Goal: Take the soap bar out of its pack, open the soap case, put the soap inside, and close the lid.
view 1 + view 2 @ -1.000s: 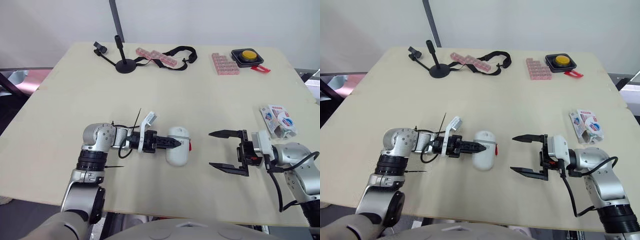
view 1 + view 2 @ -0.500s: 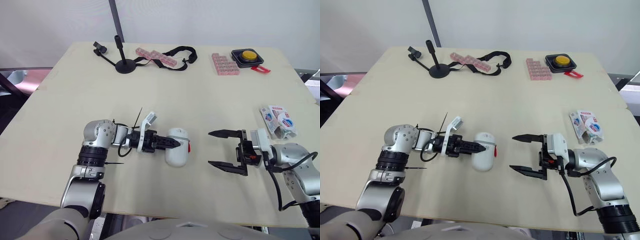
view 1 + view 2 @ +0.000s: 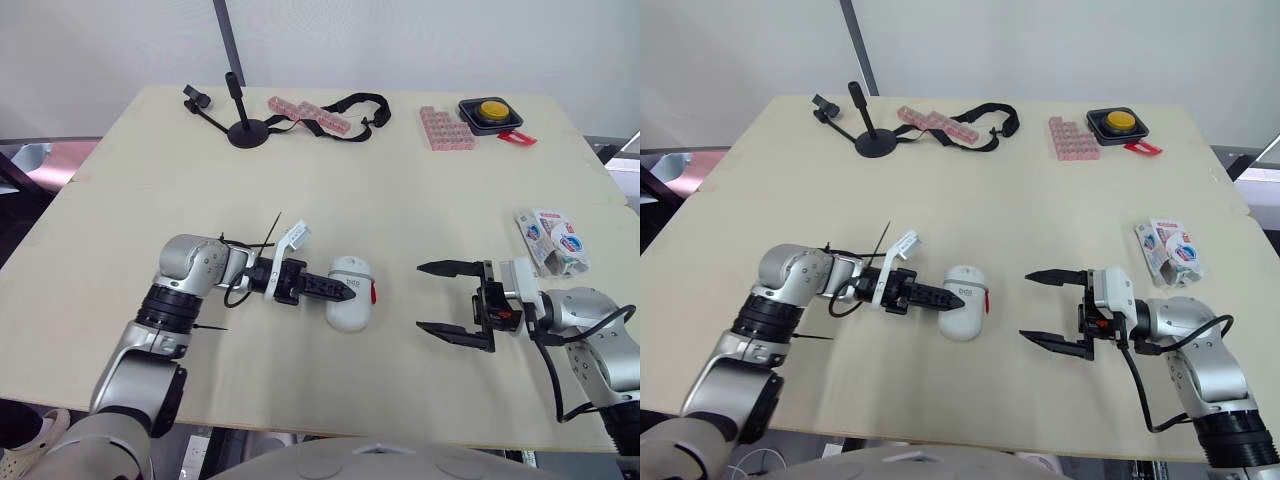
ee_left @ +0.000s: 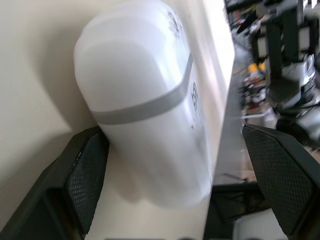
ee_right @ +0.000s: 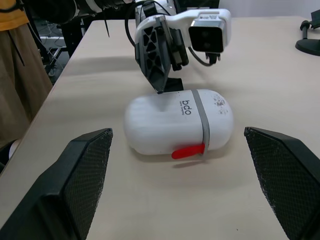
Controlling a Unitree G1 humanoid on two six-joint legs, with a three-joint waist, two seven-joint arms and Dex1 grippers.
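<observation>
White soap case point(image 3: 349, 305) lies closed between two grippers

The case lies on its side mid-table point(image 3: 350, 190), red latch point(image 3: 372, 293) facing 3 o'clock; left gripper point(image 3: 340, 287) reaches in from 9 o'clock, fingers spread, one pad point(image 4: 85, 180) touching the case, the other clear of it; right gripper point(image 3: 420, 297) waits at the case's 3 o'clock, near but apart, jaws wide, holding nothing; soap pack point(image 3: 553, 241) sits at 2 o'clock from it, by the table edge.

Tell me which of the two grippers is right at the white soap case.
The left gripper: it reaches onto the white soap case. The right gripper stands apart from the case, wide open and holding nothing.
</observation>
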